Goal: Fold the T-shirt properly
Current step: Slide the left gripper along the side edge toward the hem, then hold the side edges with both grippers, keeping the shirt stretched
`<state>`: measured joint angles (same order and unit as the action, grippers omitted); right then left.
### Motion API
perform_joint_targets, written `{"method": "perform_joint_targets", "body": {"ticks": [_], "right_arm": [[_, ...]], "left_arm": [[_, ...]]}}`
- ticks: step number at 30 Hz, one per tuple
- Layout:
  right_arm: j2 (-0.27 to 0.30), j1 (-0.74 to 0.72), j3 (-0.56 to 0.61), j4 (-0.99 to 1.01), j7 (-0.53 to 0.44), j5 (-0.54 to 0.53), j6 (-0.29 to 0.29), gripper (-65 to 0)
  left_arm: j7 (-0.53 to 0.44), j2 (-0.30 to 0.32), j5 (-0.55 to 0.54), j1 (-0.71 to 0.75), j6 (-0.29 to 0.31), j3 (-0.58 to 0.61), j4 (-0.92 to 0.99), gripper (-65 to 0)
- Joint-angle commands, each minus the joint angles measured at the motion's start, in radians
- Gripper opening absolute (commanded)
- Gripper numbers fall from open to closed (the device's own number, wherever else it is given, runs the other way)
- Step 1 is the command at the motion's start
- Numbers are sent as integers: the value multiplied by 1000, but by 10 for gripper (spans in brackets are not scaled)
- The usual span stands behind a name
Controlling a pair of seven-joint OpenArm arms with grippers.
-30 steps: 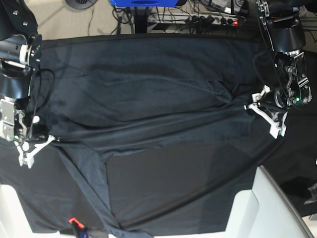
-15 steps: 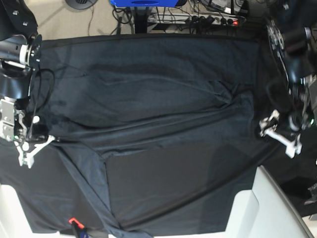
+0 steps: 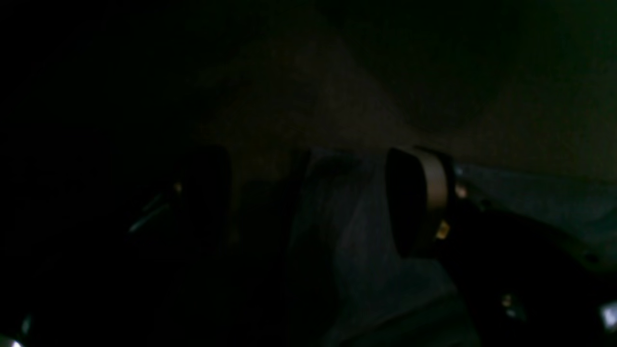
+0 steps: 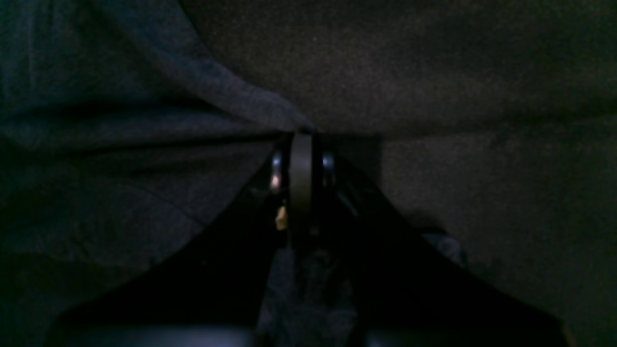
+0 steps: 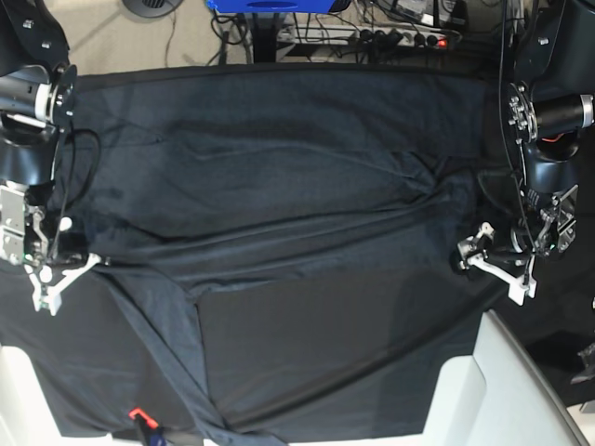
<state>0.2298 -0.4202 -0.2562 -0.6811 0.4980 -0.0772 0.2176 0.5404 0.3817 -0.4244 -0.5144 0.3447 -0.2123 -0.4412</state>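
The left claw (image 5: 495, 263) hangs with its two white fingers spread apart, the T-shirt's (image 5: 279, 186) edge between them, on the base view's right side. In its own dim wrist view the two dark pads (image 3: 409, 202) stand wide apart over grey cloth.

The right claw (image 5: 67, 275) sits at the shirt's opposite edge, fingers pressed together on a pinch of the fabric — its wrist view shows the closed tips (image 4: 301, 159) with a fold of heathered knit running up to them.

Between the two claws the T-shirt lies spread across the table (image 5: 325, 353), long creases running across it. One strip of the shirt trails from the right claw toward the table's near edge. Beyond the shirt's far edge, cables and a power strip (image 5: 400, 37) lie on the floor.
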Motion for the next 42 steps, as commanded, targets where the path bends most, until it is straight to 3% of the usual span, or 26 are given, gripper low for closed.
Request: {"method": "perform_joint_targets", "body": {"ticks": [1, 8, 13, 18, 21, 25, 32, 42], "right_arm": [[16, -29, -4, -18, -15, -3, -2, -636], [16, -29, -2, -18, -15, -3, -2, -636], [16, -29, -2, -18, -15, -3, -2, -636], [16, -29, -2, -18, -15, -3, -1, -636], [16, -29, -2, -18, -15, -3, -1, -636], [16, -29, -2, -18, -15, -3, -1, -636], [15, -29, -2, -18, -17, -3, -1, -636], [13, -27, -1, -141, -14, -3, -1, -636]], "left_arm": [[20, -3, 5, -13, -2, 3, -3, -173], [16, -25, 5, -16, -2, 3, -5, -184], [-56, -28, 6, -20, -3, 4, 8, -351], [-122, -28, 6, -22, -37, 4, 66, -453], [-131, -28, 6, -22, -37, 4, 66, -513], [-133, -33, 6, -22, -37, 4, 66, -650], [-122, -40, 6, -63, -37, 4, 58, -650], [48, -25, 6, -100, -34, 4, -144, -650]]}}
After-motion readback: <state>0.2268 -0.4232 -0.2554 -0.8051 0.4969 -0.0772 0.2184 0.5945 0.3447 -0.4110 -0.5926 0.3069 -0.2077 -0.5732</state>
